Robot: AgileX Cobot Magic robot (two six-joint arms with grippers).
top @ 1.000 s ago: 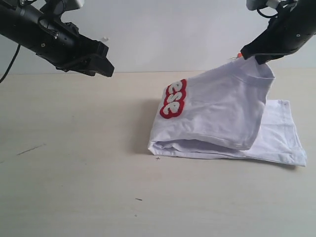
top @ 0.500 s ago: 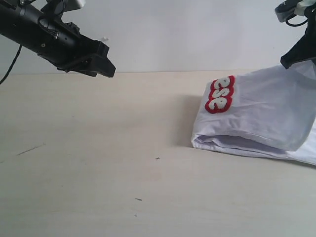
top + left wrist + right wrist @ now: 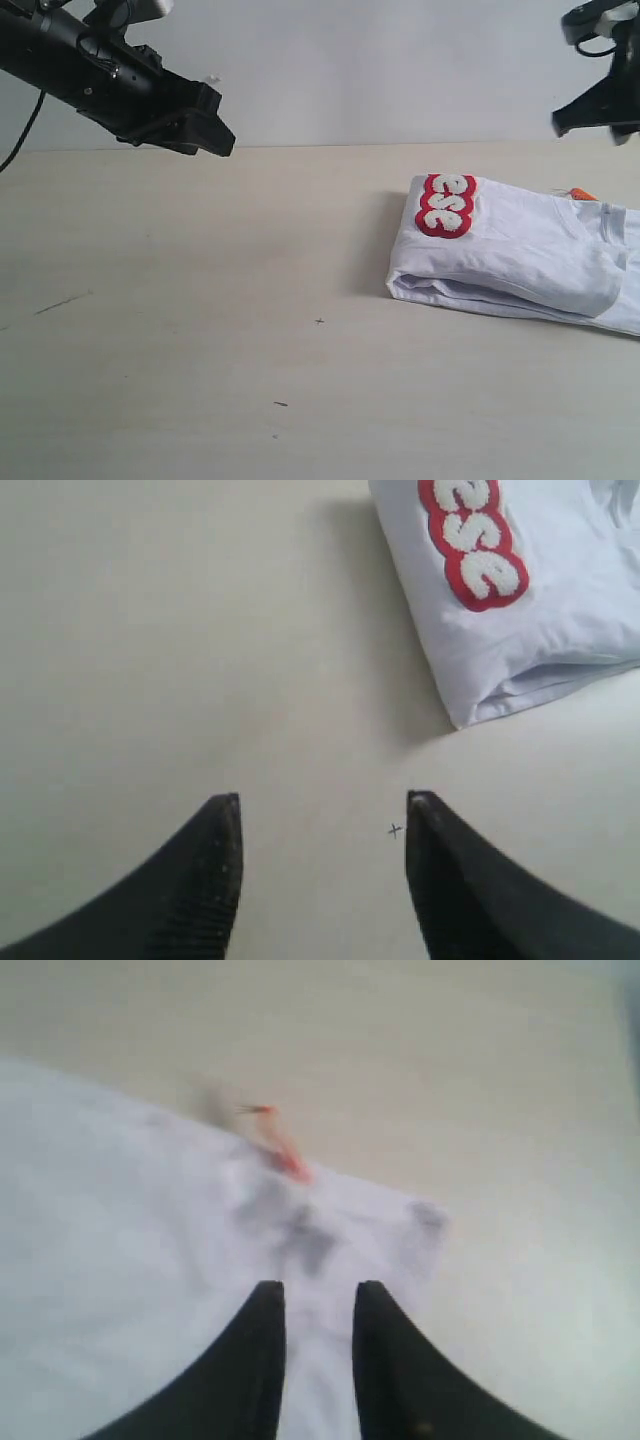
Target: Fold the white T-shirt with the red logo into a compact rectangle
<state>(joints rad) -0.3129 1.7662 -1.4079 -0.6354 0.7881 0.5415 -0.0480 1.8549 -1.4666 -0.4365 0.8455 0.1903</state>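
Left wrist view: left gripper point(image 3: 322, 802) has its jaws spread wide with nothing between them, only table point(image 3: 150, 630) underneath. White T-shirt point(image 3: 570, 620) is folded and lies flat on the table, ahead of the fingertips and off to one side, well apart from them, no contact. Red logo point(image 3: 475, 540) faces up on the top layer near the folded edge (only "ese" reads). Small cross mark point(image 3: 394, 830) on the table sits just beside one finger.

Right wrist view (blurred): right gripper point(image 3: 318, 1288) has its jaws a little apart, a narrow gap with nothing pinched; white cloth shows through the gap. The shirt lies beneath this gripper and fills much of the view. Orange tag point(image 3: 280, 1145) sticks out at the shirt's edge, ahead of the fingertips.

Exterior view: shirt sits on the right side of the table and runs off the frame's right edge, logo at its left folded end, tag toward the far edge. Right gripper hangs above the shirt's right part, clear of the cloth, partly cropped. Left gripper hovers high on the left, well apart from the shirt.
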